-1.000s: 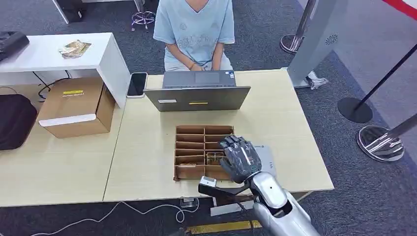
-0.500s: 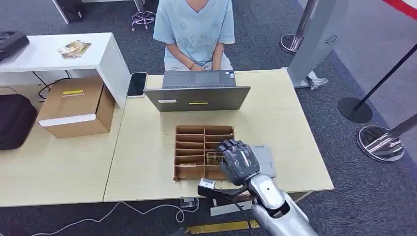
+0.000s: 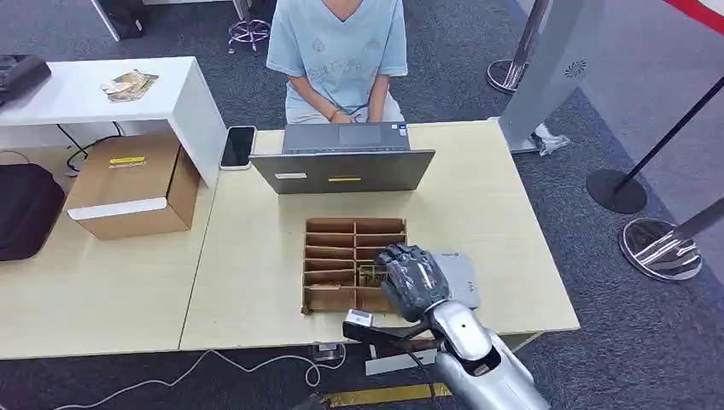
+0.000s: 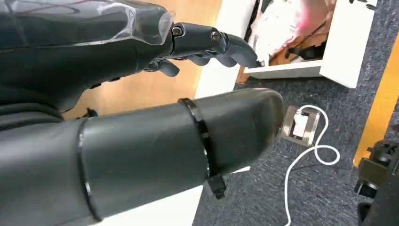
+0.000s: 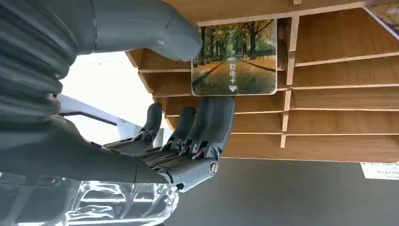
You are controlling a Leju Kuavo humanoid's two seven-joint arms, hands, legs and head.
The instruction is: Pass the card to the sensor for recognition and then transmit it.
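Brown cardboard organizer (image 3: pixel 341 256) with two columns of slots sits mid-worktop (image 3: pixel 256 282), directly in front of an open grey laptop (image 3: pixel 344 169); a person in a light blue shirt (image 3: pixel 338 47) sits behind the laptop. The right hand (image 3: pixel 412 278) is over the organizer's right column, near its front end, back of the hand up. In the right wrist view the right hand (image 5: pixel 155 117) brackets the card (image 5: pixel 234 57): the thick thumb touches the card's one edge and the dark fingers (image 5: pixel 214 123) reach up to the opposite edge. Card stands in a slot of the organizer (image 5: pixel 329 94), printed with an autumn tree avenue and white characters. Thumb and fingers are still apart, not yet pinching the card; card not yet lifted clear of the slot. A grey flat sensor pad (image 3: pixel 457 275) lies on the worktop just beside the organizer's right side, partly covered by the right hand. Left hand (image 4: pixel 141 94) in the left wrist view: fingers (image 4: pixel 207 42) loosely curled, apart from the thumb, holding nothing; dark carpet and a white cable (image 4: pixel 306 165) show beyond it. Also on the worktop: a phone (image 3: pixel 238 146) near the laptop's left corner. A cardboard box (image 3: pixel 132 184) rests on the adjoining surface to the left.
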